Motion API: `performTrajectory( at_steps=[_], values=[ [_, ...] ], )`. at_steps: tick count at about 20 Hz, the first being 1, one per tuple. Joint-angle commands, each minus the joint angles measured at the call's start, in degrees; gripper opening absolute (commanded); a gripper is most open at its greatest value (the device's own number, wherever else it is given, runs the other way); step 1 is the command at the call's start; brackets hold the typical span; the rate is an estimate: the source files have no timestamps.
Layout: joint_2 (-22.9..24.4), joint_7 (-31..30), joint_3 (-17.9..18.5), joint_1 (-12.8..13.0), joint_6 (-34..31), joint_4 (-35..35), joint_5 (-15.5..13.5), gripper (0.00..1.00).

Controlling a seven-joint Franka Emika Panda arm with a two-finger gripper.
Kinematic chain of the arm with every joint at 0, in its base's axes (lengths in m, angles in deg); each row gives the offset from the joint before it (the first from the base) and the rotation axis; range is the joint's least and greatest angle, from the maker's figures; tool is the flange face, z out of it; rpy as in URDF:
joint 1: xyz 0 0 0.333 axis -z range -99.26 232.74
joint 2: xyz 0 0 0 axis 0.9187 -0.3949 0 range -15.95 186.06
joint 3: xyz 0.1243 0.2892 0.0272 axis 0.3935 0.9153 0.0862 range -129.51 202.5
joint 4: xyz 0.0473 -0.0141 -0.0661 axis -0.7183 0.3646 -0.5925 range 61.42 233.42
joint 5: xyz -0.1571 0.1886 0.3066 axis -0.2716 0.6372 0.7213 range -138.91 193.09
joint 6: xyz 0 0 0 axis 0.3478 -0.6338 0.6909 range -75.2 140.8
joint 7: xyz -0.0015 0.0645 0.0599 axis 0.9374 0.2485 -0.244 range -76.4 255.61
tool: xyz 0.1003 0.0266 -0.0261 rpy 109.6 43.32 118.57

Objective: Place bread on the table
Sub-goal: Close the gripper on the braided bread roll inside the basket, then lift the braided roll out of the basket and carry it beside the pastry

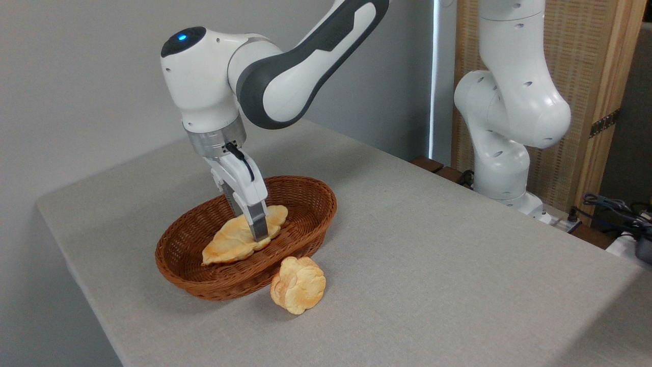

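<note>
A white and grey robot arm (305, 56) reaches down from twelve o'clock into a brown oval wicker basket (305, 227) on the grey fabric-covered table (433, 265). Its hand (257, 232) is set about the middle of the golden braided bread (226, 244), which lies inside the basket, long axis running from eight to two o'clock. A small pale lumpy roll (298, 284) stands on the table at the basket's five o'clock, touching its rim.
</note>
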Motion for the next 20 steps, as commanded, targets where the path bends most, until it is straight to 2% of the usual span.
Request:
performTrajectory(
  at_steps=[1, 11, 16, 18, 20],
  values=[
    [0.47, 0.93, 0.74, 0.39, 1.57, 0.21, 0.36, 0.11],
    [2.14, 0.23, 0.92, 0.21, 1.48, -2.34, -0.35, 0.11],
    [4.86, -0.56, 0.91, 0.21, 0.6, -3.31, -0.52, 0.12],
    [7.14, -0.56, 1.18, -0.31, -2.45, -3.22, -0.52, 0.12],
    [9.43, -0.04, 4.41, -0.75, -6.15, -3.22, -0.52, 0.14]
  ],
)
